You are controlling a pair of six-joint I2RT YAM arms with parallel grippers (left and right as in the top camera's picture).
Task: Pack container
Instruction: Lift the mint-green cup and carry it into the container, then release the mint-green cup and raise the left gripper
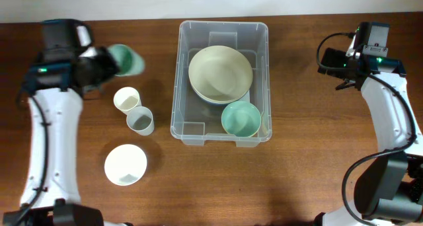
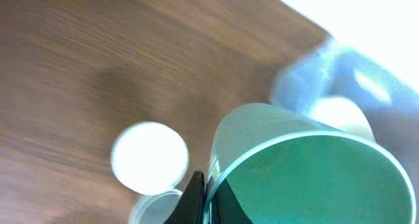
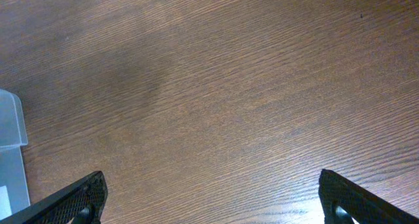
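The clear container [image 1: 187,130] stands mid-table and holds a large cream bowl [image 1: 220,73] and a small green bowl [image 1: 240,118]. My left gripper [image 1: 106,63] is shut on the rim of a green cup [image 1: 127,59], holding it tilted above the table, left of the container. In the left wrist view the green cup [image 2: 308,171] fills the lower right, pinched by my fingers [image 2: 204,201]; the container [image 2: 327,80] is a blur behind it. My right gripper [image 3: 213,201] is open and empty over bare wood, right of the container, whose corner shows [image 3: 10,129].
On the table left of the container stand a cream cup [image 1: 126,99], a grey cup [image 1: 140,120] and a white bowl [image 1: 125,164]. The cream cup [image 2: 149,157] and grey cup [image 2: 156,207] also show below my left gripper.
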